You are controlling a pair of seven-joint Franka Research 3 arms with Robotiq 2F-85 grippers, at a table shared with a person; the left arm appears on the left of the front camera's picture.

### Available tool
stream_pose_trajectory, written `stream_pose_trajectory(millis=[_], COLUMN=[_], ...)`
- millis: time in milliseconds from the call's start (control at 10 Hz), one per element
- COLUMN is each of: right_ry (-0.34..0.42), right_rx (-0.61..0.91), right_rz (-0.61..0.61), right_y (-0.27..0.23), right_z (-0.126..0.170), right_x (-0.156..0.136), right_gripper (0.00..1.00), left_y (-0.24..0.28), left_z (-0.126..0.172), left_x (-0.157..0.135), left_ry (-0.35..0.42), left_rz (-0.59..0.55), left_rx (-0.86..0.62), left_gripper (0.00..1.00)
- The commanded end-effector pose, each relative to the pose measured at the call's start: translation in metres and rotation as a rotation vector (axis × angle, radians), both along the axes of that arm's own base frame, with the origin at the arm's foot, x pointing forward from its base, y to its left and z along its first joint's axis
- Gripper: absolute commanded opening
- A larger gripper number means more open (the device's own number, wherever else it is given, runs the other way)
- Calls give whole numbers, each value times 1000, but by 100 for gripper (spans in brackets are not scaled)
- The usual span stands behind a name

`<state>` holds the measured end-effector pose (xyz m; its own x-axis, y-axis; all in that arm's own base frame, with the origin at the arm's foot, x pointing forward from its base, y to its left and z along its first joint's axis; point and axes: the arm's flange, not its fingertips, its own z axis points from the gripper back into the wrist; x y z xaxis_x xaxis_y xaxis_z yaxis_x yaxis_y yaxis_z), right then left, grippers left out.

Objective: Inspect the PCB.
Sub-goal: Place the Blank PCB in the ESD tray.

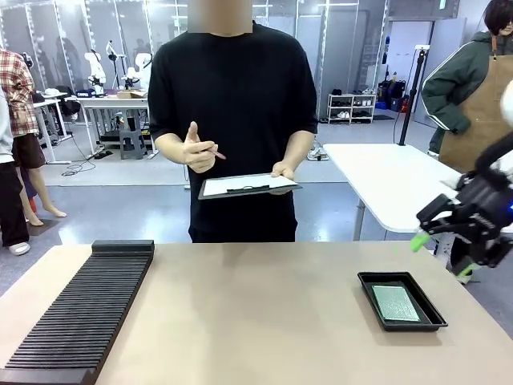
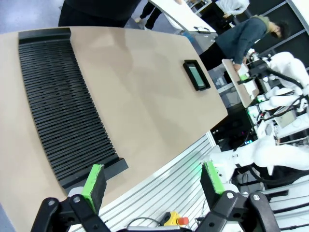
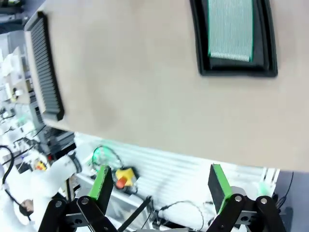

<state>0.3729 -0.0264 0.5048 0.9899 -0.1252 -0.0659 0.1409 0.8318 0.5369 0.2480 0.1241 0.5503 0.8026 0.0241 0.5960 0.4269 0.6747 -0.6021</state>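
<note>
The green PCB [image 1: 395, 303] lies flat in a shallow black tray [image 1: 423, 294] on the right side of the table; it also shows as a green board [image 3: 231, 29] in the right wrist view and as a small PCB [image 2: 195, 74] in the left wrist view. My right gripper [image 1: 439, 257] hovers open at the table's right edge, above and to the right of the tray, nothing between its green pads. In its own view my left gripper [image 2: 153, 180] stands open and empty above the table's near edge.
A long black slotted rack [image 1: 80, 309] covers the table's left side. A person at the far side holds a grey clipboard [image 1: 248, 186] and a pen [image 1: 215, 152]. Another person in a brown apron [image 1: 477, 96] stands at the back right by a white table.
</note>
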Motion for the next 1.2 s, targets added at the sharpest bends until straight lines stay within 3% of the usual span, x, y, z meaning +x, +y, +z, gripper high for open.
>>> stream_pose_trajectory(millis=[0,200,300,600,700,900,1100], right_ry=[5,-53,-96,-181,-210,-237,-197], right_rx=[108,222,253,340,357,385,341], right_rz=[0,87,69,114,86,28,74], right_y=[-18,-47,-64,-89,-92,-90,-96], right_z=[18,30,34,34,35,36,41], right_x=[-45,-94,-120,-170,-182,-177,-182], right_gripper=[100,100,100,100,100,100,100], left_y=[0,0,0,0,0,0,0], left_z=[0,0,0,0,0,0,0], left_x=[0,0,0,0,0,0,0], left_ry=[1,1,1,1,1,1,1], left_rz=[0,0,0,0,0,0,0], left_rx=[5,5,5,5,5,5,5], left_gripper=[100,100,100,100,100,100,100])
